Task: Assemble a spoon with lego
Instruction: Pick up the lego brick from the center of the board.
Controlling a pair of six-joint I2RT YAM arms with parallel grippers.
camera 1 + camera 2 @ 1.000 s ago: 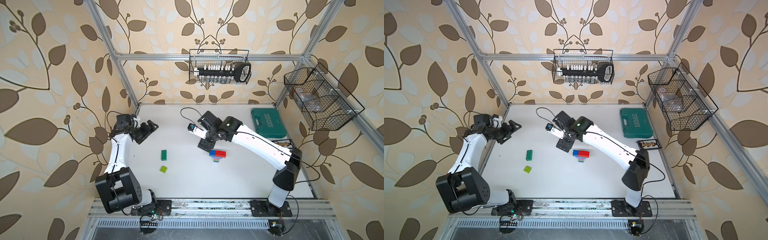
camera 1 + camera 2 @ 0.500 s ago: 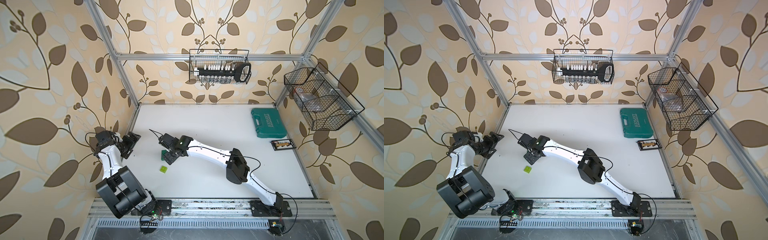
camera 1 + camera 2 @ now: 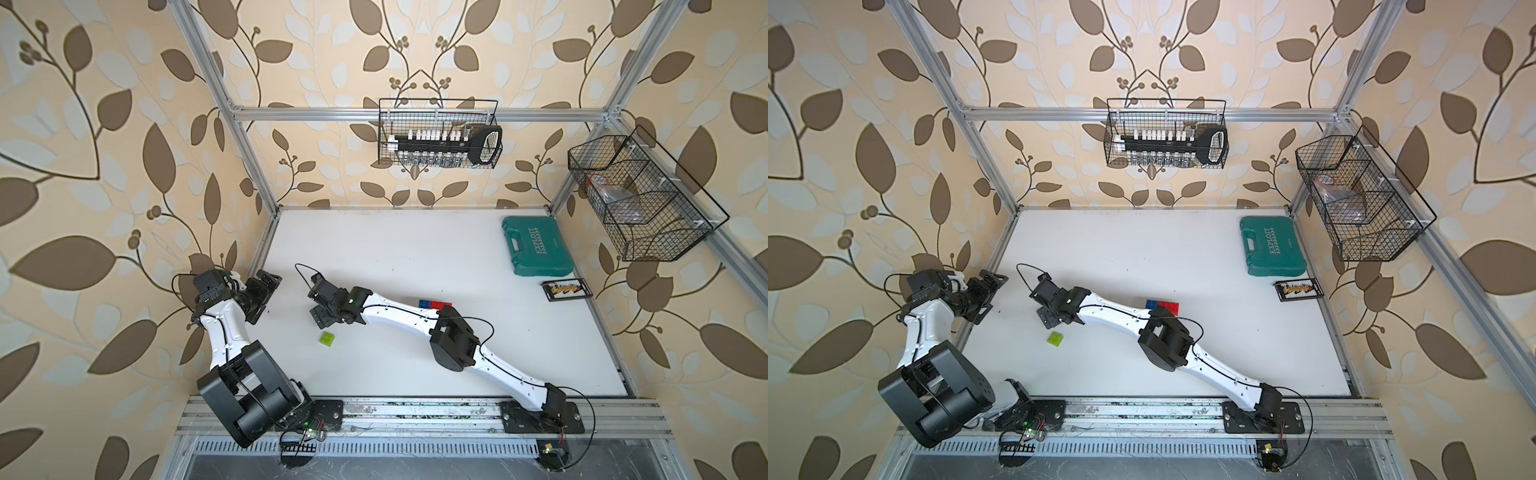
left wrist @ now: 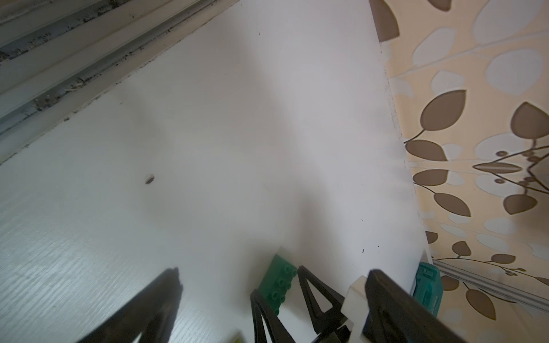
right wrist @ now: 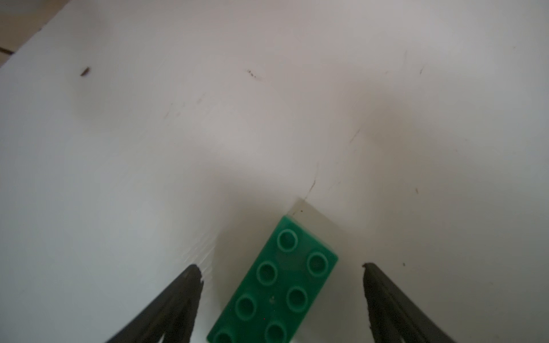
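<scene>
The right arm (image 3: 395, 318), the nearer one, is hovering over a dark green brick (image 5: 279, 297) lying flat on the desk (image 3: 415, 249). Its jaws are standing released on either side, touching nothing. The brick's long axis is running nearly along the fingers (image 5: 178, 297), slightly skewed, so a squeeze would likely catch its short width. The left arm (image 3: 224, 328), jaws released and empty, is waiting at the desk's edge.
</scene>
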